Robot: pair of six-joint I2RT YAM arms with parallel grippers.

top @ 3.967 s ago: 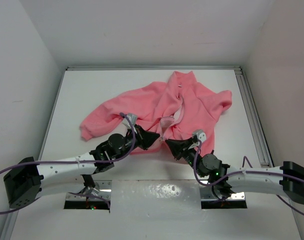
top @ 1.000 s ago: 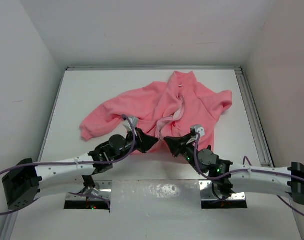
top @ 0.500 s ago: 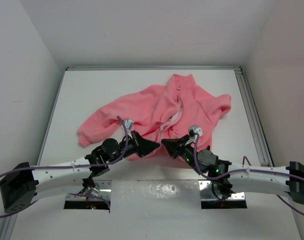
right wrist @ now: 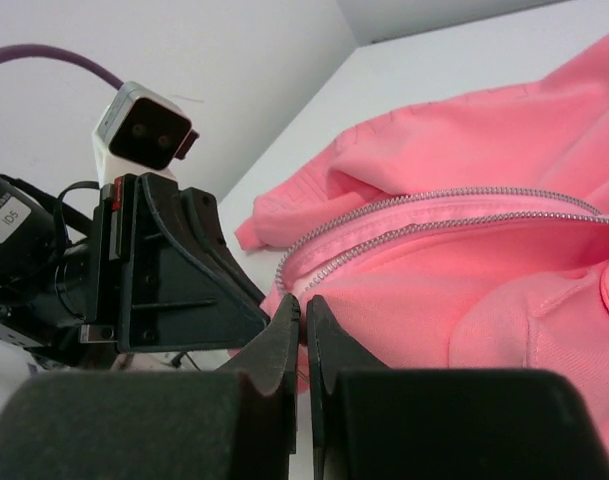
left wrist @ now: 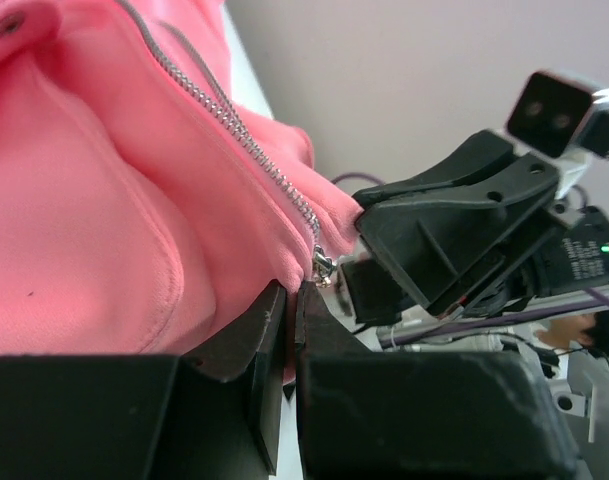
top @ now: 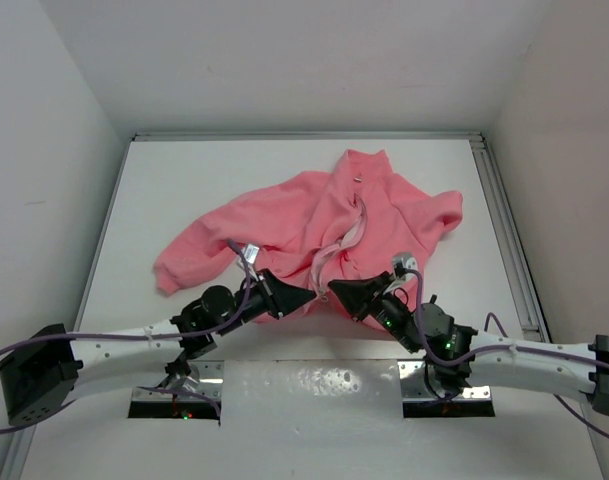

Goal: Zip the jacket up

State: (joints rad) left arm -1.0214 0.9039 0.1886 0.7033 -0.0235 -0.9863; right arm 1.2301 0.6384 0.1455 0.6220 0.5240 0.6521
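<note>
Salmon-pink fleece jacket (top: pixel 314 215) lies unzipped. Left end effector (left wrist: pixel 296 292) and right end effector (right wrist: pixel 304 302) each pinch its hem beside the pale zipper (left wrist: pixel 234 125) base. Next, likely: mate the zipper ends.

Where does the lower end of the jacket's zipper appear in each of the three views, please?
Top external: lower centre, the zipper end lies between the tips of the left gripper and right gripper.
Left wrist: zipper end at centre, just above this gripper's tips.
Right wrist: zipper end left of centre, beside this gripper's tips.
Shared landmark: both black gripper tips close together at the jacket hem.
</note>
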